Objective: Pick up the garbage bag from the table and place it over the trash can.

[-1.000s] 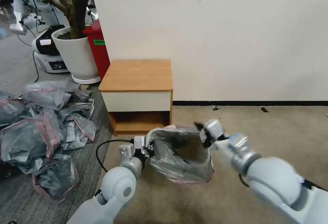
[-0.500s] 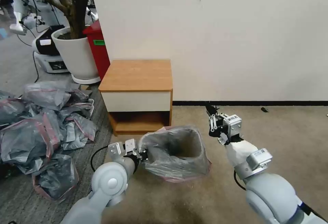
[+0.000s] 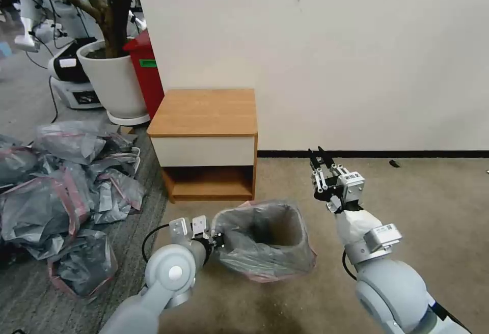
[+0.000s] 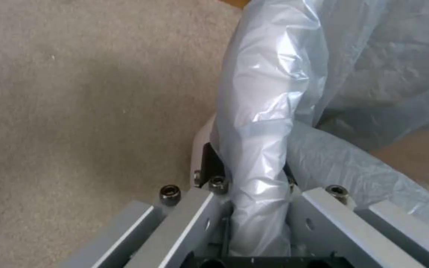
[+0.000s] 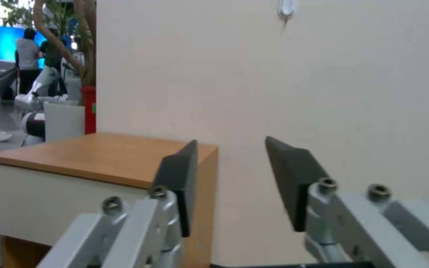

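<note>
Head view: garbage bag draped over the trash can on the floor, just before the desk. Left pincer clamped on the bag's near-left rim, film bunched between the pads. Right pincer lifted clear to the bag's right, partly open, holding nothing. Left arm nearer.

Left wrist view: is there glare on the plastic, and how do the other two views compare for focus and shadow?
Left wrist view: bright highlights streak the garbage bag pinched in the left gripper. Right wrist view: the open right gripper's pads look soft, the table clearer. Head view: even light, a dark shadow on the carpet before the bag.
</note>
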